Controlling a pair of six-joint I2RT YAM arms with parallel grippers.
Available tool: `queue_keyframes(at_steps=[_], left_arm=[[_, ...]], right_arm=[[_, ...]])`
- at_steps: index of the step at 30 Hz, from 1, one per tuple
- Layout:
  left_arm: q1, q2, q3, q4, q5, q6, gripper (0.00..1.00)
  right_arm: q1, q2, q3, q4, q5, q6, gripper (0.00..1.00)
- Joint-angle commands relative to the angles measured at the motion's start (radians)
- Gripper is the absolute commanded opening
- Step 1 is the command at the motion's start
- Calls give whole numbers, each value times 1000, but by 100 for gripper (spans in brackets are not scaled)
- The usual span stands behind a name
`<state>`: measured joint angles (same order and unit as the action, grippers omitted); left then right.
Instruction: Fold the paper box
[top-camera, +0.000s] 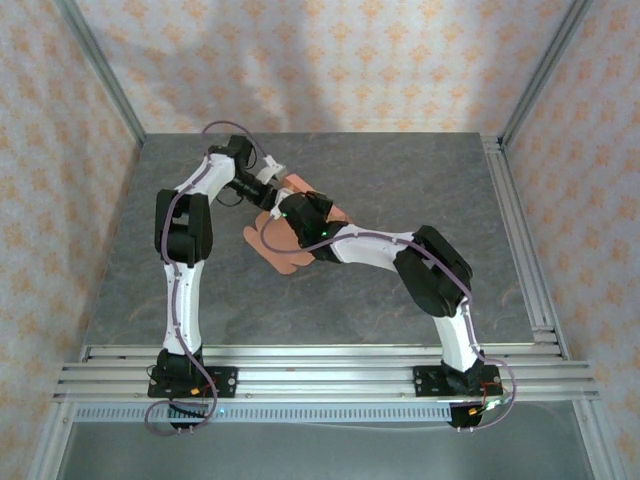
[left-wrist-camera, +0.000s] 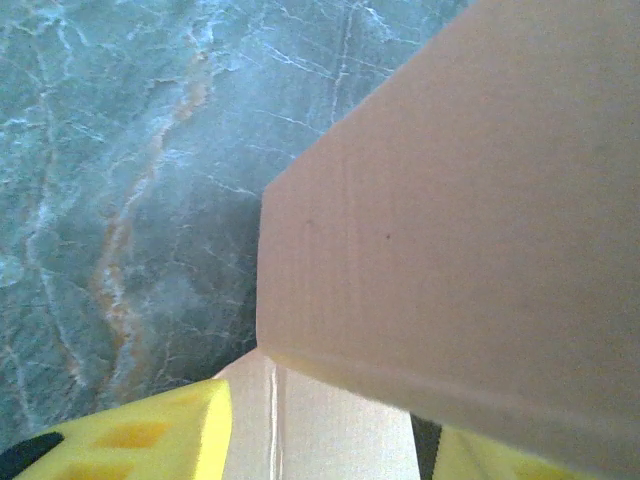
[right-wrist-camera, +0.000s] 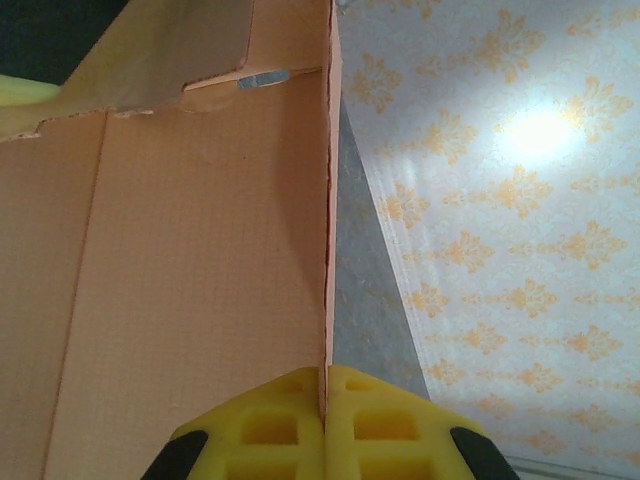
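The paper box (top-camera: 283, 257) is salmon-orange card, partly folded, lying mid-table where both arms meet. My right gripper (right-wrist-camera: 325, 385) is shut on the thin edge of an upright panel of the paper box (right-wrist-camera: 200, 250), its yellow fingers (right-wrist-camera: 270, 425) pressed together on the card. My left gripper (left-wrist-camera: 330, 445) stands open, a pale flat panel lying between its yellow fingers (left-wrist-camera: 150, 440) without touching the right one. A larger panel of the paper box (left-wrist-camera: 450, 220) looms close over that camera. From above, the left gripper (top-camera: 272, 190) sits at the card's far side and the right gripper (top-camera: 297, 215) over its middle.
Grey marbled tabletop (top-camera: 400, 180) surrounds the card, with patterned walls (top-camera: 330, 60) on three sides. Aluminium rails (top-camera: 320, 365) run along the near edge by the arm bases, and another rail (top-camera: 525, 240) lines the right side.
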<state>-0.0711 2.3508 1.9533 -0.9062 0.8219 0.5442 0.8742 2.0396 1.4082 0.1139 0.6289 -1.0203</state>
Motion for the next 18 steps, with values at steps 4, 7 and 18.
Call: queue_keyframes(at_steps=[4, 7, 18], left_arm=[[13, -60, -30, 100, -33, -69, 51], [12, -51, -20, 105, -36, -79, 50], [11, -54, -11, 111, 28, -75, 51]], right_arm=[[3, 21, 59, -112, 12, 89, 0], [3, 22, 81, -177, -25, 123, 0], [0, 99, 202, -211, -6, 189, 0]])
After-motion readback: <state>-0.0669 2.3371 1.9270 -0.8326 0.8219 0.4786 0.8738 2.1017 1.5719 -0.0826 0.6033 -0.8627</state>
